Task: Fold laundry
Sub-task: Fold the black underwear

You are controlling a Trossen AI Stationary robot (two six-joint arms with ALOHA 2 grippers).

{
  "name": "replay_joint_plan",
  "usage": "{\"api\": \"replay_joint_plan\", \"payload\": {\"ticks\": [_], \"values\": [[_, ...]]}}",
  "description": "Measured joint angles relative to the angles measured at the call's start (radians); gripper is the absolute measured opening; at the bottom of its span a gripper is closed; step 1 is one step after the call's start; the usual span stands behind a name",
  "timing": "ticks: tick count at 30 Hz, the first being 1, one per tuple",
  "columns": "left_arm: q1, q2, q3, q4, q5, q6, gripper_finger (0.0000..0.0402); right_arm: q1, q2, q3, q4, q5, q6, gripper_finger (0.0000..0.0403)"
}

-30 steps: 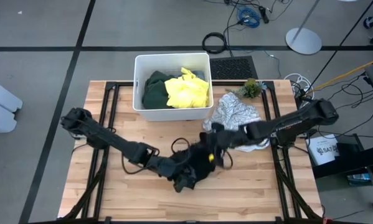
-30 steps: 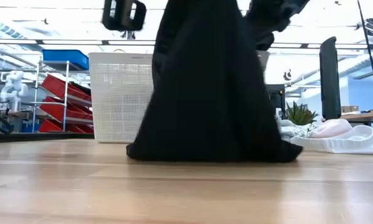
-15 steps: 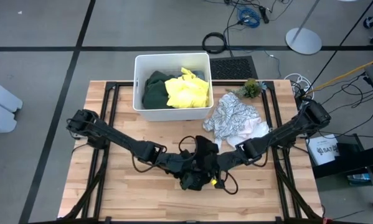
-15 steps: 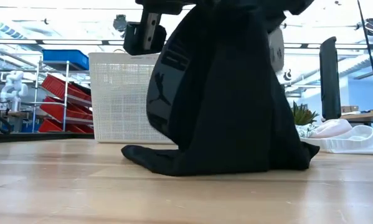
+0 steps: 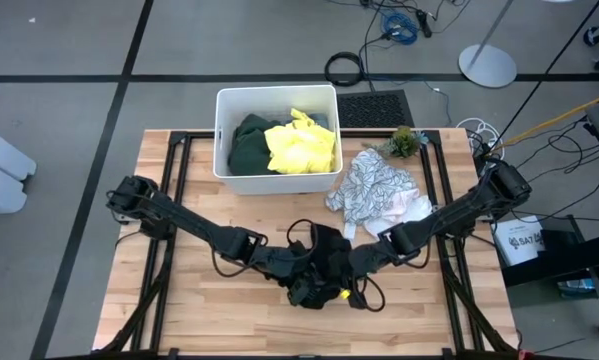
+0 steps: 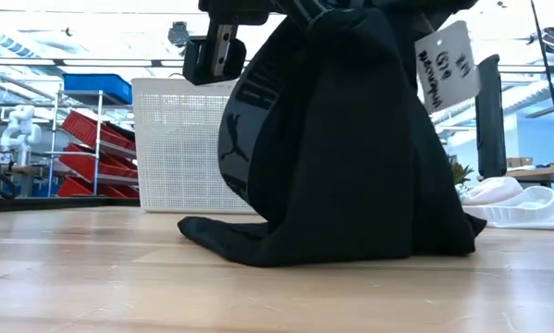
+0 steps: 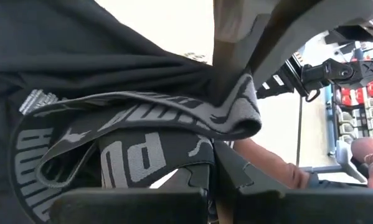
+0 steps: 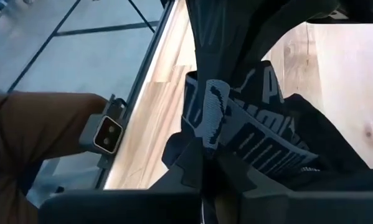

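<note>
The black garment (image 5: 324,258) of the laundry hangs between my two grippers at the table's middle. Its grey-lettered waistband (image 6: 235,111) is up and its lower edge (image 6: 258,242) lies on the wood. A white tag (image 6: 440,67) dangles at its right in the low view. My left gripper (image 5: 307,283) comes in from the left and my right gripper (image 5: 351,272) from the right. Both are shut on the waistband, close together. The dark green (image 5: 247,145) and yellow (image 5: 301,145) garments lie in the white bin (image 5: 219,130). The white patterned garment (image 5: 377,185) lies on the table. My left gripper pinches the black garment's waistband (image 7: 174,155) between its two fingers, slanting down from the table's left. The band is folded over at the hold. The cloth hangs below with its lower edge on the table. My right gripper pinches the waistband (image 8: 208,118) between its two fingers, slanting down from the table's right. The band bends over the fingers. The garment hangs slack below them.
The white bin stands at the table's far edge, left of centre. The patterned garment lies at the far right, with a small plant (image 5: 404,140) behind it. Bare wood shows along the near edge and at the left.
My right gripper has swung toward the near edge and down, next to my left gripper, which sank a little. The black garment came down with them. Its lower part has spread farther over the table, the waistband shows at the left, and the tag has swung into the low view.
</note>
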Motion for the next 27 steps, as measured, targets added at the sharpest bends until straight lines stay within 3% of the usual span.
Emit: {"api": "replay_joint_plan", "payload": {"ticks": [7,19,27], "values": [[0.001,0.0,0.0,0.024,-0.007,0.025,0.0004,0.0,0.0,0.0,0.021,0.011,0.029,0.0048],[0.015,-0.001,0.0,0.072,-0.045,0.072,0.0004,0.0,0.002,0.0,0.024,0.019,0.041,0.0228],[0.028,-0.002,0.0,0.119,-0.05,0.095,0.0004,0.0,0.063,0.0,0.083,0.042,0.04,0.0262]]}}
